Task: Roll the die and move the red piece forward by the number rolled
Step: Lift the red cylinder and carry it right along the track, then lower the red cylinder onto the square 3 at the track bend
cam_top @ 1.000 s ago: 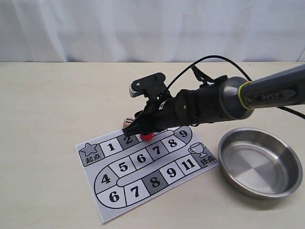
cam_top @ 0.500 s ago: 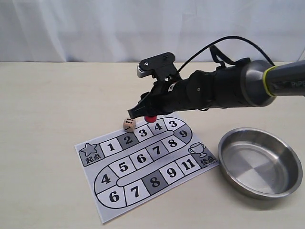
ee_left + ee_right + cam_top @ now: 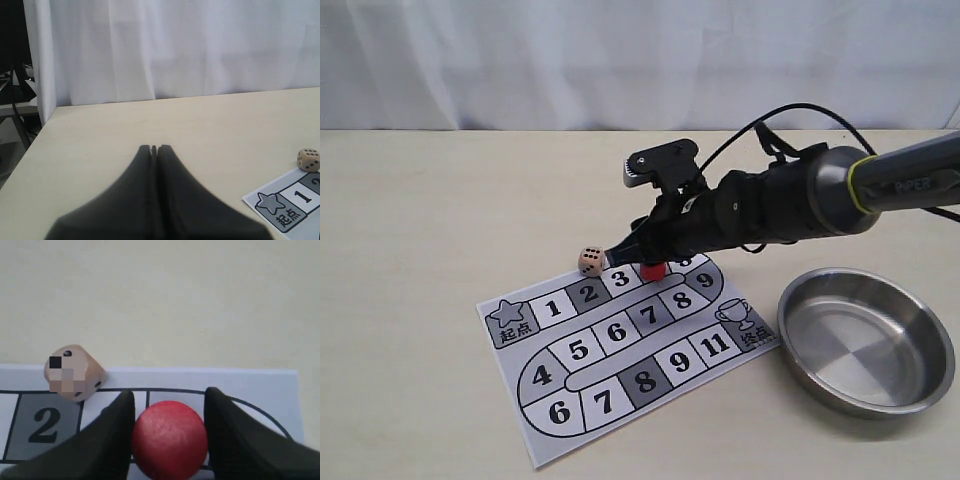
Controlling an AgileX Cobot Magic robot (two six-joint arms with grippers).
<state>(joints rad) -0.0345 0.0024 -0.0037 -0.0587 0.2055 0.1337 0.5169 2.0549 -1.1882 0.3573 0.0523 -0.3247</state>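
The red piece (image 3: 652, 270) is on the numbered board (image 3: 579, 349), in the top row just past square 3; its own square's number is hidden. My right gripper (image 3: 625, 255) reaches in from the right and is shut on the piece. In the right wrist view the red piece (image 3: 170, 437) fills the gap between both black fingers of that gripper (image 3: 170, 392). The tan die (image 3: 590, 260) rests at the board's far edge by square 2, and shows as the die (image 3: 72, 372) and the die (image 3: 308, 159). My left gripper (image 3: 154, 148) is shut and empty, over bare table.
A steel bowl (image 3: 910, 310) stands to the right of the board, under the right arm's reach. A white curtain backs the table. The table's left edge shows in the left wrist view.
The right gripper lifted the red piece from near square 3, carried it rightward, and has come down with it one square further along. The die and left gripper have not moved.
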